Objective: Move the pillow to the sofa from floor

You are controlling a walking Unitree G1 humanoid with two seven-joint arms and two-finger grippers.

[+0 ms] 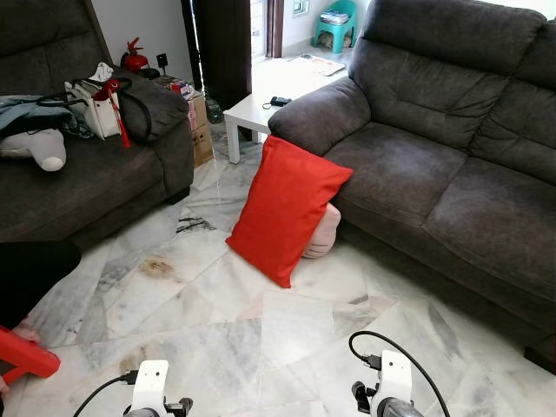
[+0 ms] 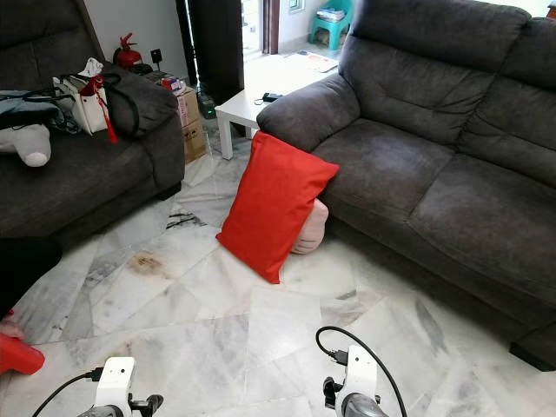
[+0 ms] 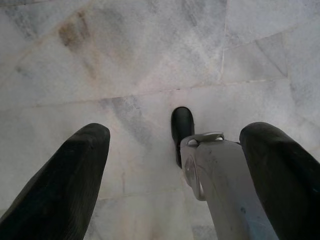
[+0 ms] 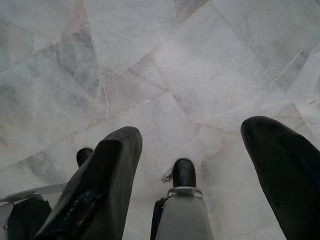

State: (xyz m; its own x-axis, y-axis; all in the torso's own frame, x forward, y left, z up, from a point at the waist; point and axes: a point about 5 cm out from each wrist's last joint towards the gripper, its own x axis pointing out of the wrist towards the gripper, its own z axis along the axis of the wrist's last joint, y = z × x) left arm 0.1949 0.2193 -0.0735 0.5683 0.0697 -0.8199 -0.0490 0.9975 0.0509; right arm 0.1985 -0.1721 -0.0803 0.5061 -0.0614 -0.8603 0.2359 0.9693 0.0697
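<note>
A red pillow point(image 1: 287, 208) stands on edge on the marble floor, leaning against the front of the dark grey sofa point(image 1: 452, 174) on my right. A pink cushion point(image 1: 323, 233) is tucked behind it, also on the floor. Both my arms hang low, well short of the pillow, with the left wrist point(image 1: 152, 387) and right wrist point(image 1: 391, 382) at the bottom of the head view. My left gripper point(image 3: 177, 129) points down at the floor, open and holding nothing. My right gripper point(image 4: 194, 127) is also open and empty above the tiles.
A second dark sofa point(image 1: 95, 174) at left carries bags and a soft toy. A white low table point(image 1: 261, 104) and cardboard boxes point(image 1: 200, 126) stand beyond the pillow. A red object point(image 1: 24, 356) and a dark shape lie at lower left. Bare marble floor point(image 1: 261, 330) stretches between me and the pillow.
</note>
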